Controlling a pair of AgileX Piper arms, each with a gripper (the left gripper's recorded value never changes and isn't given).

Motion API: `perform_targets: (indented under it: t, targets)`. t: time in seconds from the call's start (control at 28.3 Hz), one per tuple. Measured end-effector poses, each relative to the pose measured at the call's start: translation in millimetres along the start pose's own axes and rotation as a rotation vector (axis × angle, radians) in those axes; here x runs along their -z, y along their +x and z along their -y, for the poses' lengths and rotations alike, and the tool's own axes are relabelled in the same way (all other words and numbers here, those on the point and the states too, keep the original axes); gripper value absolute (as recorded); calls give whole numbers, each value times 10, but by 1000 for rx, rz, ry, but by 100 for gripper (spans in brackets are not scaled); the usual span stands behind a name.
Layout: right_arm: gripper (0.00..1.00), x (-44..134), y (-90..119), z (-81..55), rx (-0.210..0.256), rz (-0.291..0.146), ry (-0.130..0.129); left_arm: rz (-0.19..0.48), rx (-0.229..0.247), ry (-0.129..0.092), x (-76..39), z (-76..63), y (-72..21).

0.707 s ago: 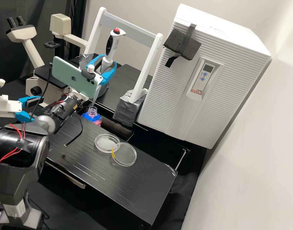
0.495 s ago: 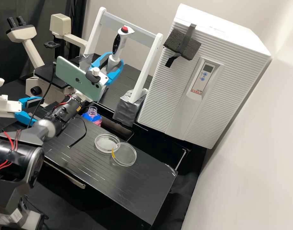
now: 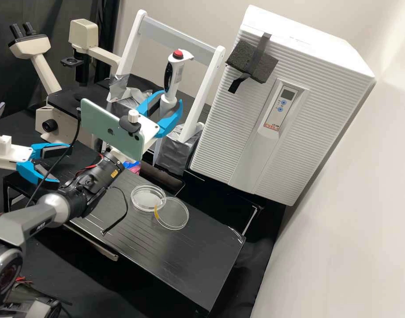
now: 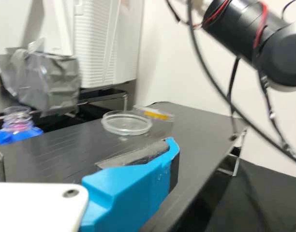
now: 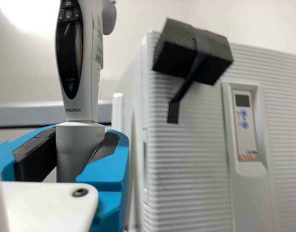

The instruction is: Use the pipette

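Note:
A white pipette (image 3: 173, 73) with a red button stands upright in my right gripper (image 3: 163, 110), which is shut on its lower body. In the right wrist view the black pads of my right gripper (image 5: 75, 154) clamp the pipette (image 5: 80, 72). Its thin tip hangs above the bench, beside a bottle of pink liquid (image 3: 133, 165) half hidden behind the wrist. A petri dish (image 3: 147, 197) and its lid (image 3: 172, 213) lie on the black platform. My left gripper (image 3: 39, 160) hangs at the left edge, open, holding nothing. One of its blue fingers (image 4: 138, 183) frames the dish (image 4: 127, 122) and bottle (image 4: 17, 123).
A big white ribbed machine (image 3: 277, 110) stands at the back right. A white frame with taped feet (image 3: 180, 145) rises behind the bottle. A microscope (image 3: 39, 79) fills the back left. The black platform (image 3: 176, 260) drops off at its front edge.
My right arm has carried the pipette up and to the right, away from above the pink bottle toward the dishes. The left gripper has shifted slightly right.

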Motion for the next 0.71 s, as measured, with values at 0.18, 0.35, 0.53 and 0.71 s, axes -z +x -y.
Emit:
perform_targets:
  t: [0.18,0.35,0.53,0.71]
  targets:
    - [0,-78,-73,-44,16,24,-9,7,-9,1,-5,-13,4]
    - [0,-129,-125,-69,38,33,-18,7,-9,1,-5,-13,4]
    - [0,-135,-139,-119,33,34,-6,7,-9,1,-5,-13,4]
    - [0,-127,-161,-130,33,29,10,7,-9,1,-5,-13,4]
